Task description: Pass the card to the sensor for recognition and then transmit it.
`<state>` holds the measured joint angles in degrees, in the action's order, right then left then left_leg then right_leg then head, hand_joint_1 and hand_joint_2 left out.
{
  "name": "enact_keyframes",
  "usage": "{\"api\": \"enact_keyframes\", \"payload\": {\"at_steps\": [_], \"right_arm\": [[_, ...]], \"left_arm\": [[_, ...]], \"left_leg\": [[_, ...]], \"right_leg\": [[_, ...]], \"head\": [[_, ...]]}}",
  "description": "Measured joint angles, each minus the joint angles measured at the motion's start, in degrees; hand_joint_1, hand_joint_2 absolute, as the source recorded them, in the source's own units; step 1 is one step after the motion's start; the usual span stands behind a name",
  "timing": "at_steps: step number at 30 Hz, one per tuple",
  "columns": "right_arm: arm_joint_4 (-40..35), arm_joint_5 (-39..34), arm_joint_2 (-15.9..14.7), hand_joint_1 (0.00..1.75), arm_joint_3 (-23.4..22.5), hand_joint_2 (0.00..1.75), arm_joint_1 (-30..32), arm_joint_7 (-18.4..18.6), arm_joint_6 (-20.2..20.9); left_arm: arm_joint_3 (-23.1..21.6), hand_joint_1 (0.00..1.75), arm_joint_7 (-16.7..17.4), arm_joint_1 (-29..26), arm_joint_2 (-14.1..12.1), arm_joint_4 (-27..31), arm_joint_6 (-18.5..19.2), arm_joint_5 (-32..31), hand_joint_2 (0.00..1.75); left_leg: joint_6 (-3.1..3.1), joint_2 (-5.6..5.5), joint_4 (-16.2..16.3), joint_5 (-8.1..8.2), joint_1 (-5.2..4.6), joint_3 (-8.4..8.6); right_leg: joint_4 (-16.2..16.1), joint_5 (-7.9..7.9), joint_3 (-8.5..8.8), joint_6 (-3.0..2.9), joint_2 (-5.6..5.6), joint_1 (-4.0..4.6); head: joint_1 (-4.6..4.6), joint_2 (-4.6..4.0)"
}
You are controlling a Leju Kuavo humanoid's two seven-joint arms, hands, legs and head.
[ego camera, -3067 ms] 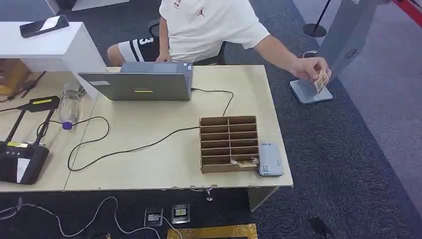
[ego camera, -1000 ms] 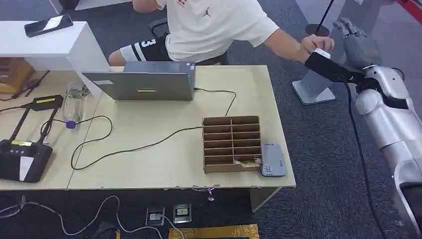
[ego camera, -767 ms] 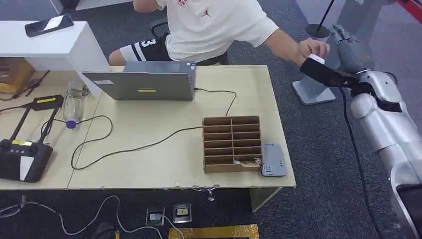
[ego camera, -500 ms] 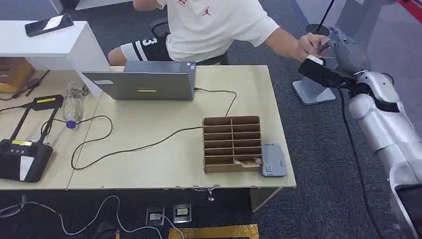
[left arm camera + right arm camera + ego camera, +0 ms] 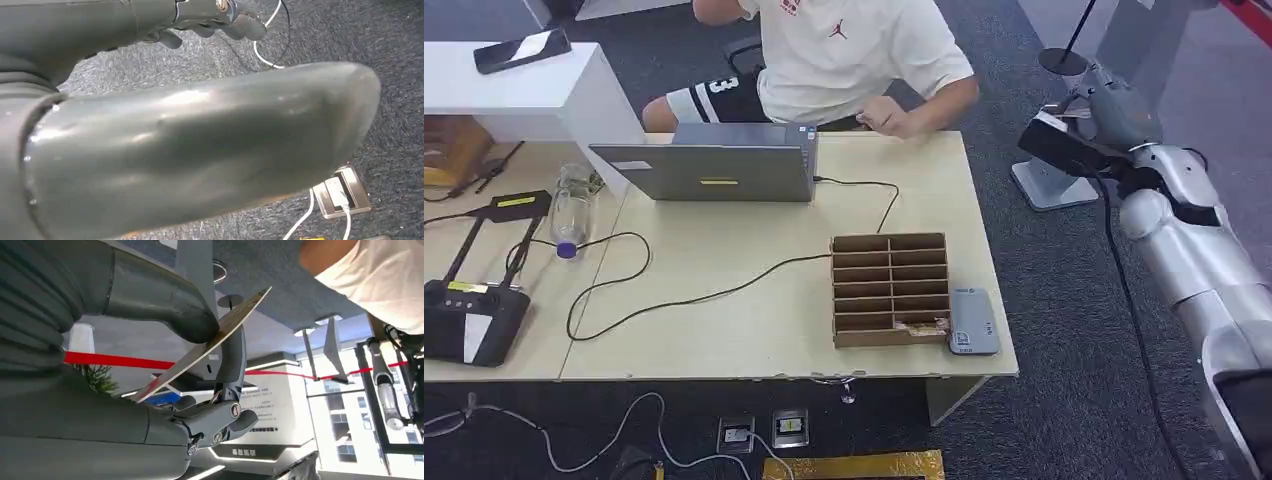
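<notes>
The card (image 5: 210, 342), a thin brownish rectangle, is pinched between the thumb and a dark finger of my right hand (image 5: 1114, 105), raised off the table's far right corner over the carpet. The grey card sensor (image 5: 970, 322) lies flat at the table's front right, against the cardboard slot organizer (image 5: 889, 290), well below and nearer than the hand. A second card lies in the organizer's bottom right slot (image 5: 919, 325). My left hand (image 5: 200, 150) hangs over the carpet, holding nothing, fingers apart from the thumb.
A person in a white shirt sits behind the table (image 5: 724, 330), one hand (image 5: 889, 118) at its far edge. A laptop (image 5: 709, 165), cables and a bottle (image 5: 569, 210) lie to the left. A grey stand base (image 5: 1049, 185) sits on the floor under my right hand.
My right arm came up beside the table; the person put the card into my right hand, which closed on it. The person's arm then drew back to the table.
</notes>
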<state>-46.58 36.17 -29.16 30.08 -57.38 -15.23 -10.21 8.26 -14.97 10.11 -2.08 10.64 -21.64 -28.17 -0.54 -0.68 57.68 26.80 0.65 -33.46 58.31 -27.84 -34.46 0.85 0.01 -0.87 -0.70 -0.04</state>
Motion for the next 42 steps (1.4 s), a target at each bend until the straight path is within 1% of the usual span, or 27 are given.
{"api": "enact_keyframes", "payload": {"at_steps": [6,8,10,13,15,16,18,22,27,31,35,42], "right_arm": [[0.0,0.0,0.1,1.75,0.2,1.75,0.0,0.0,0.0],[0.0,0.0,0.2,1.75,0.4,1.75,0.0,0.0,0.9],[0.0,0.0,0.2,1.75,0.6,1.75,0.3,-0.4,3.3],[-0.9,-1.2,-0.1,1.75,0.9,1.75,2.2,0.1,9.2],[-2.7,-2.6,-0.9,1.75,1.5,1.75,4.5,1.5,11.9],[-3.8,-3.4,-1.3,1.75,1.6,1.75,5.9,2.9,13.2],[-6.7,-4.5,-2.4,1.75,1.7,1.75,9.3,4.5,14.4],[-11.6,-5.9,-4.1,1.75,1.7,1.75,14.8,6.4,15.6],[-16.8,-6.2,-5.6,1.75,1.7,1.75,19.2,8.3,17.4],[-20.6,-6.2,-6.2,1.75,1.6,1.75,22.7,9.7,17.9],[-23.0,-5.9,-6.7,1.75,1.6,1.75,24.7,9.8,18.6],[-25.5,-5.1,-6.8,1.75,1.6,1.75,26.2,9.6,20.1]], "left_arm": [[0.0,0.0,0.0,0.0,0.0,0.0,0.5,0.0,0.0],[0.0,0.0,0.0,0.0,0.0,0.0,0.5,0.1,0.0],[0.0,0.0,0.0,0.0,0.0,0.0,0.5,0.6,0.0],[0.0,0.0,0.0,0.0,-0.1,0.0,0.4,1.5,0.0],[0.0,0.0,0.0,-0.2,-0.2,0.0,0.4,1.9,0.0],[0.0,0.0,0.0,-0.2,-0.3,0.0,0.4,2.1,0.0],[0.0,0.0,0.0,-0.4,-0.4,0.0,0.4,2.5,0.0],[0.0,0.0,0.0,-0.5,-0.7,0.0,0.2,3.0,0.0],[-0.2,0.0,0.1,-0.5,-0.9,0.0,0.2,3.0,0.0],[-0.5,0.0,0.1,-0.5,-1.1,0.0,0.2,3.4,0.0],[-1.0,0.0,0.1,-0.5,-1.1,0.0,0.1,3.7,0.0],[-1.0,0.0,0.1,-0.8,-1.0,0.0,-0.2,4.3,0.0]], "left_leg": [[0.0,0.0,0.0,0.0,0.0,0.0],[0.0,0.0,0.0,0.0,0.0,0.0],[0.0,0.0,0.0,0.0,0.0,0.01],[0.0,0.0,0.0,0.0,0.01,0.03],[0.0,-0.01,0.0,0.0,0.01,0.03],[0.0,0.0,0.0,0.0,0.01,0.03],[0.0,-0.01,0.0,0.01,0.0,0.02],[-0.02,0.02,0.0,0.07,0.01,0.02],[-0.02,0.02,0.0,0.07,0.02,0.04],[-0.03,0.02,0.0,0.07,0.02,0.04],[-0.02,0.03,0.0,0.07,0.02,0.03],[-0.03,0.03,0.0,0.07,0.02,0.03]], "right_leg": [[0.0,0.0,0.0,0.0,0.0,0.0],[0.0,0.0,0.0,0.0,0.01,0.0],[0.0,0.0,0.0,0.0,0.01,0.0],[0.0,-0.01,0.01,0.0,-0.02,0.01],[0.0,-0.01,0.01,0.0,-0.02,0.01],[0.0,-0.01,0.01,0.0,-0.02,0.01],[0.0,-0.02,0.01,0.0,-0.02,0.01],[0.0,-0.02,0.01,0.0,0.0,0.01],[0.0,-0.03,0.0,-0.01,0.02,0.01],[0.0,-0.03,0.0,-0.01,0.03,0.01],[0.0,-0.03,0.0,-0.01,0.03,0.01],[0.0,-0.03,0.01,-0.01,0.04,0.01]], "head": [[0.0,0.0],[0.0,0.0],[-0.02,0.0],[-0.02,0.0],[0.0,0.0],[0.0,0.0],[0.0,0.0],[0.0,0.0],[0.0,0.0],[0.0,0.0],[0.0,0.0],[0.0,0.0]]}}
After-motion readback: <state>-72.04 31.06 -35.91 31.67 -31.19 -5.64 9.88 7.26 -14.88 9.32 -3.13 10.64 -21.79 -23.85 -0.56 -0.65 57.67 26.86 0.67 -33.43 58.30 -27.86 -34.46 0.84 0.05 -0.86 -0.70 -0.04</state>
